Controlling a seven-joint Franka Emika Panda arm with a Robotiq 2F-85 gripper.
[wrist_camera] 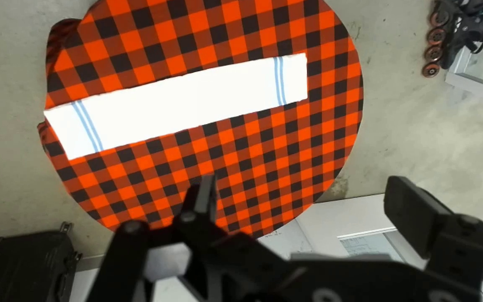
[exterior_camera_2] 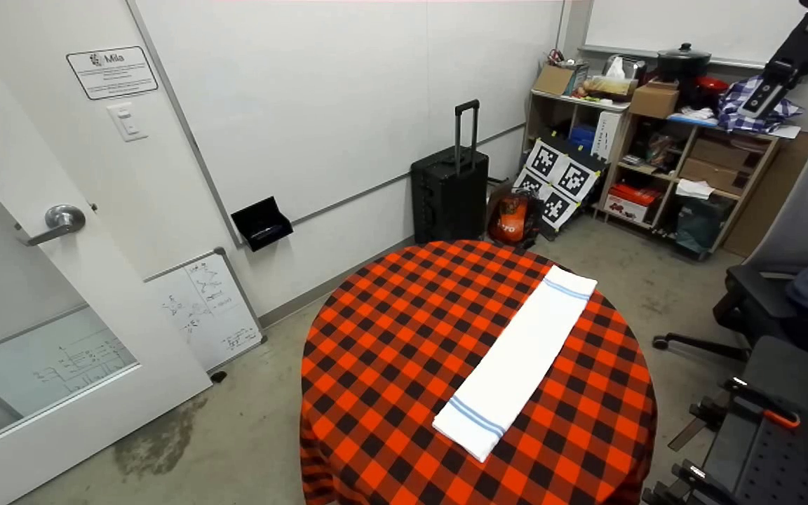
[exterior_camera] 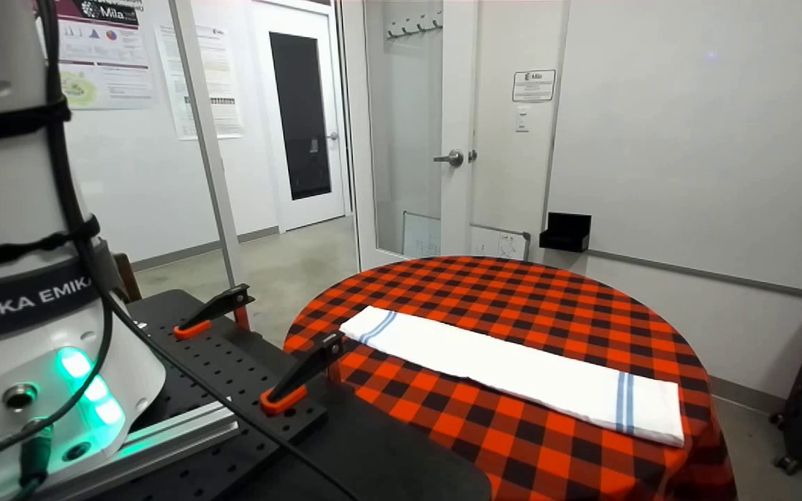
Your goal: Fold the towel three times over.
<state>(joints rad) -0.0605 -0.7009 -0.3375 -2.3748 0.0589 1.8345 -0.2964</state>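
Towel [wrist_camera: 183, 105] lies flat on the red-and-black checked tablecloth [wrist_camera: 241, 167], laid out as one long narrow white strip, paired blue stripes near each end. In the wrist view it runs on a slight slant, one end right at the tablecloth's edge, the other further in. Small kink about halfway along the long side nearer the robot base [exterior_camera: 39, 390] (clearest in an exterior view).

Gripper [wrist_camera: 306, 201]: jaws released, fingers [wrist_camera: 413, 216] spread wide apart, away from the towel. In an exterior view it's up in the top right corner, finger angled down, partly out of frame.

The robot base has green lights [exterior_camera: 96, 390] lit, black cable [exterior_camera: 60, 149] strapped up its side. Black worktop [exterior_camera: 401, 445] beside it carries clamps [exterior_camera: 303, 372] with orange pads, near the tablecloth.

Rest of room: black suitcase [exterior_camera_2: 449, 203] upright with its handle pulled out, by the whiteboard [exterior_camera_2: 348, 105]; grey chair [exterior_camera_2: 807, 200] to the right in an exterior view; inline skate [wrist_camera: 451, 50] on the floor [wrist_camera: 405, 126] off the tablecloth's edge in the wrist view; white-framed glass door [exterior_camera_2: 106, 280] with a lever handle in both exterior views
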